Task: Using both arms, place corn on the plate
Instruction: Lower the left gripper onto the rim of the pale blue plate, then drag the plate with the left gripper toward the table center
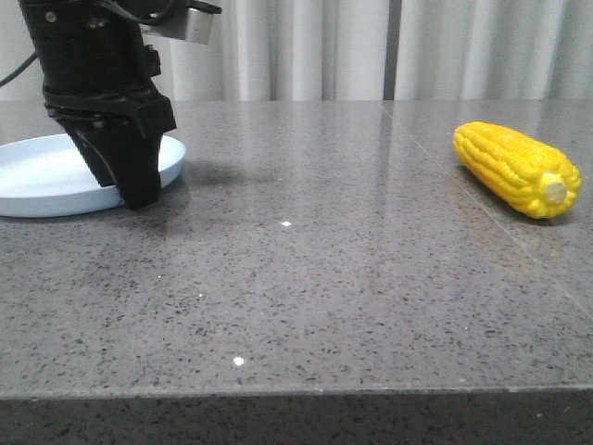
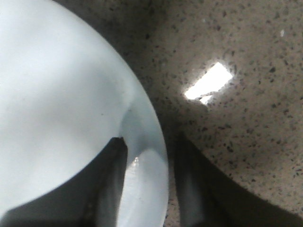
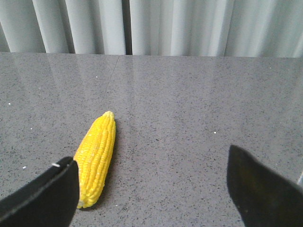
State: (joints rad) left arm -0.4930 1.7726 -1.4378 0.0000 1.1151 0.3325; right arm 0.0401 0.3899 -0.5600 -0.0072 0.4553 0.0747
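Corn [image 3: 96, 157] lies ahead of my spread right gripper [image 3: 151, 189], looks stiff and bumpy, so I'd grab mid-cob while my left gripper [image 2: 147, 189] pinches the plate [image 2: 57, 109] rim.

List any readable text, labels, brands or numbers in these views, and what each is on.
None: no text, label, brand or number is readable in any view.
Corn: kernels only, no sticker.
Plate: plain pale blue.
Left gripper: plain black, no visible marking.
Right gripper: only the black fingers show, unmarked.
Table: speckled grey, unmarked.
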